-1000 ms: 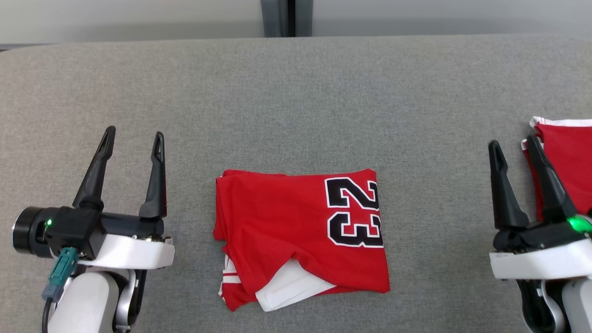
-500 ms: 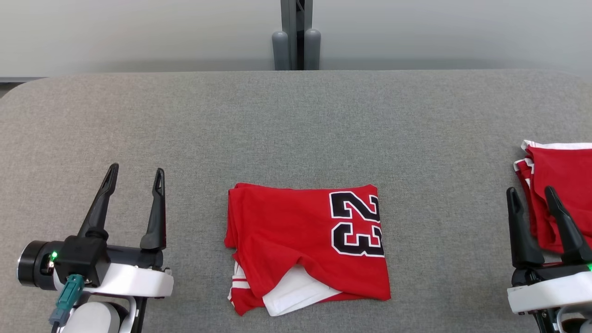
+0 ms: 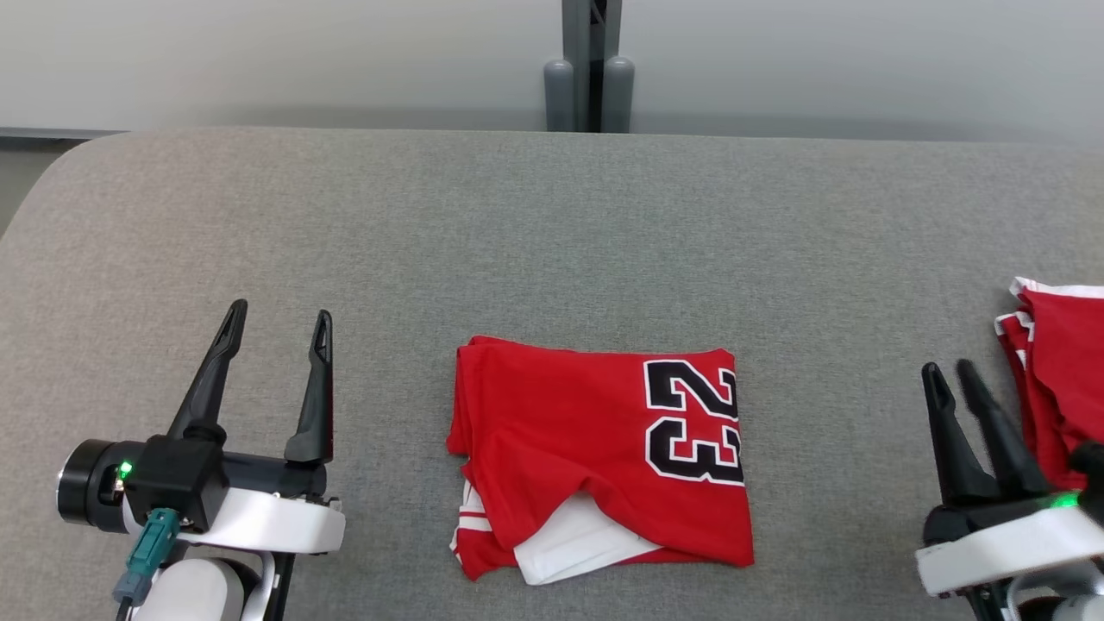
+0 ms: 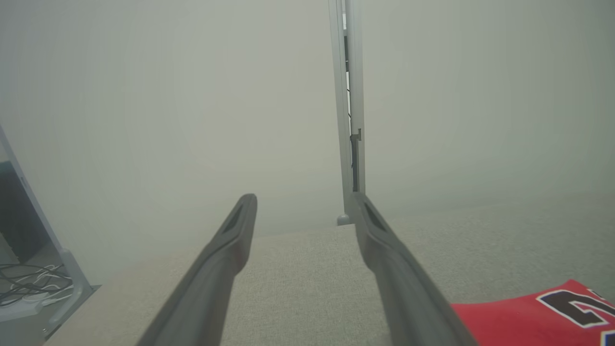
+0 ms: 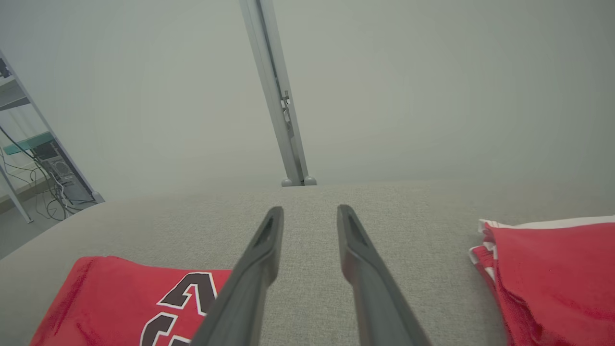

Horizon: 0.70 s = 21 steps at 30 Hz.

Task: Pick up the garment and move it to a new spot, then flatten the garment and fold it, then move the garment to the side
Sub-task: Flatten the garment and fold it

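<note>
The garment (image 3: 586,431) lies folded in a rough square on the grey padded table (image 3: 552,233), red with a black "23" print on its right part and a white sleeve showing at its near edge. My left gripper (image 3: 281,310) stands open to its left, apart from it, fingers pointing away from me. In the left wrist view the left gripper (image 4: 305,198) is empty, with the garment (image 4: 528,317) at the lower right. My right gripper (image 3: 947,367) is at the lower right, fingers narrowly apart and empty. Seen from the right wrist, the right gripper (image 5: 310,209) hovers over bare table beside the garment (image 5: 110,298).
A pile of similar red garments with white trim (image 3: 1061,388) lies at the table's right edge, close to my right gripper, and also shows as the pile (image 5: 552,274). A grey post (image 3: 589,78) stands behind the table. A shelf frame with cables (image 5: 43,168) is off the left end.
The head camera has shifted, so the whole scene sits differently. My right gripper's fingers have drawn closer together. The garment lies as before.
</note>
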Available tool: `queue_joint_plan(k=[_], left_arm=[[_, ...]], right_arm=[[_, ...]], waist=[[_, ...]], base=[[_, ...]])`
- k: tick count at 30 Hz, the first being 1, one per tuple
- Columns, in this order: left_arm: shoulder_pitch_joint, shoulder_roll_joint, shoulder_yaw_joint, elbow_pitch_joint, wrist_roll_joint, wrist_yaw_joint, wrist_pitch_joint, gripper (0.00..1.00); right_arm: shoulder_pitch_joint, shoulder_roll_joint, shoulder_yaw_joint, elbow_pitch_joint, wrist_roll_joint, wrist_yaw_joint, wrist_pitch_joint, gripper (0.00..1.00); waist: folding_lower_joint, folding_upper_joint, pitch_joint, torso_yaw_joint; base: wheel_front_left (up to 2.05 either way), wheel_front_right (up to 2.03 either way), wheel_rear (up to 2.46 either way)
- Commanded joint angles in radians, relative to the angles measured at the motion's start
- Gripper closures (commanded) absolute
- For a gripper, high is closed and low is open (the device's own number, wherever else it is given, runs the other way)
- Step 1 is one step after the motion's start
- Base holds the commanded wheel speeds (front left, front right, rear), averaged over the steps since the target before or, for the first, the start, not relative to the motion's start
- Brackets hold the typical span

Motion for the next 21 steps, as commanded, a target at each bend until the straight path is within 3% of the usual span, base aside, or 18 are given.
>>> queue_joint_plan(k=[1,12,21], left_arm=[[-0.015,-0.002,-0.003,-0.003,0.003,0.000,-0.002,0.00],[-0.071,-0.042,-0.045,0.020,0.000,-0.019,-0.005,0.00],[-0.099,-0.057,-0.037,0.041,0.001,-0.029,-0.008,0.00]], right_arm=[[-0.023,-0.014,0.039,0.011,0.012,0.001,0.013,1.00],[-0.181,-0.045,0.427,0.193,0.096,0.001,0.001,1.00],[-0.317,-0.023,0.629,0.430,0.164,0.001,-0.050,1.00]], waist=[[0.0000,0.0000,0.007,0.027],[0.0000,0.0000,0.041,0.136],[0.0000,0.0000,0.061,0.185]], base=[[0.00,0.00,0.00],[0.00,0.00,0.00],[0.00,0.00,0.00]])
